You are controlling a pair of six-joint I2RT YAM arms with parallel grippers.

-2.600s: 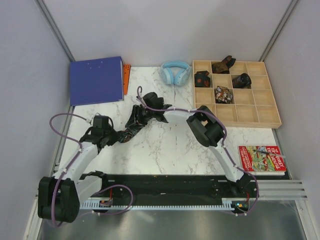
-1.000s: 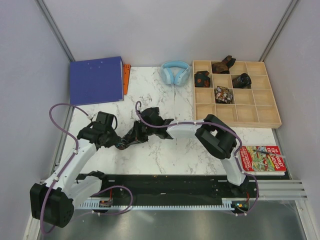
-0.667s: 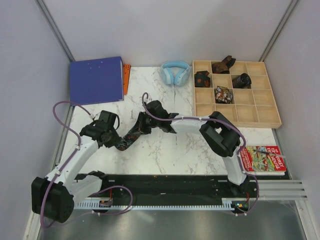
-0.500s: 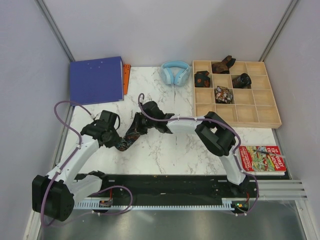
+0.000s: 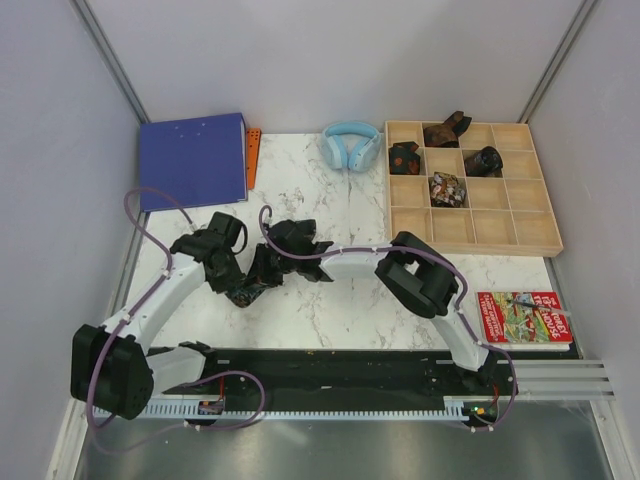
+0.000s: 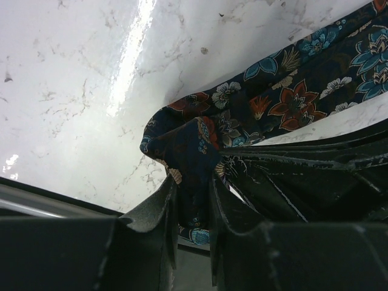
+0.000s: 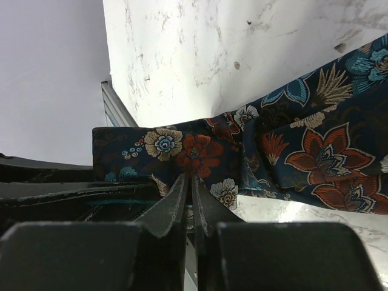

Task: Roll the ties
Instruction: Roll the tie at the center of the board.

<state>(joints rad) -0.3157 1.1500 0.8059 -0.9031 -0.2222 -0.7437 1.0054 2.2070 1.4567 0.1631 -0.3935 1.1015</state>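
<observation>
On the left-centre of the counter (image 5: 330,300), a floral tie (image 5: 258,272) is held at two places.
One fold is clamped by the left hand (image 6: 192,195), narrowed onto the cloth; another is clamped by the right hand (image 7: 189,185), with the hands just beside each other.

From above, the left gripper (image 5: 240,292) and right gripper (image 5: 268,263) cover most of the tie (image 5: 256,281); in both wrist views it runs off the right edge.

Five ties (image 5: 447,188), one tray (image 5: 490,228), one binder (image 5: 193,160), one book (image 5: 524,318), one headset (image 5: 351,145)
</observation>
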